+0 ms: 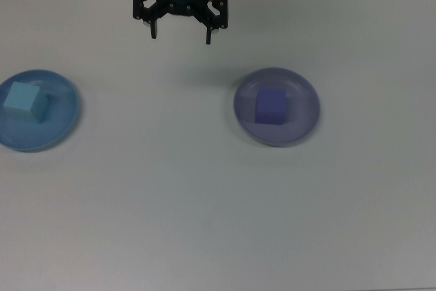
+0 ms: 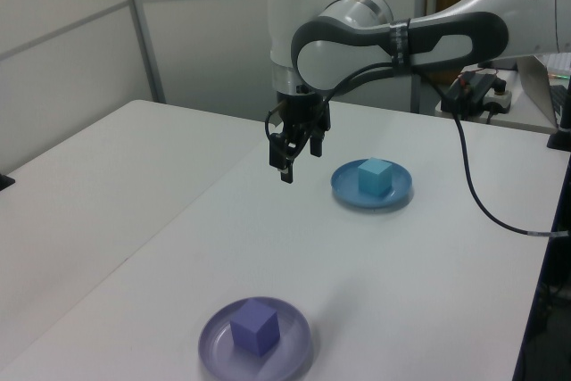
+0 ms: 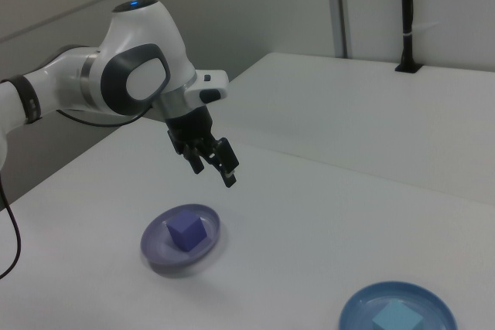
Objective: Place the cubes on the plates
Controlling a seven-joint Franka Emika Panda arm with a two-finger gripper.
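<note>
The table has a smooth, matt white surface, with only a soft reflection. The two plates, light blue and lavender, look like slightly glossy plastic (the lavender one seems a little translucent at the rim). The cyan cube and the purple-blue cube are matt. The arm's shell is glossy white plastic; the gripper is matt black.
</note>
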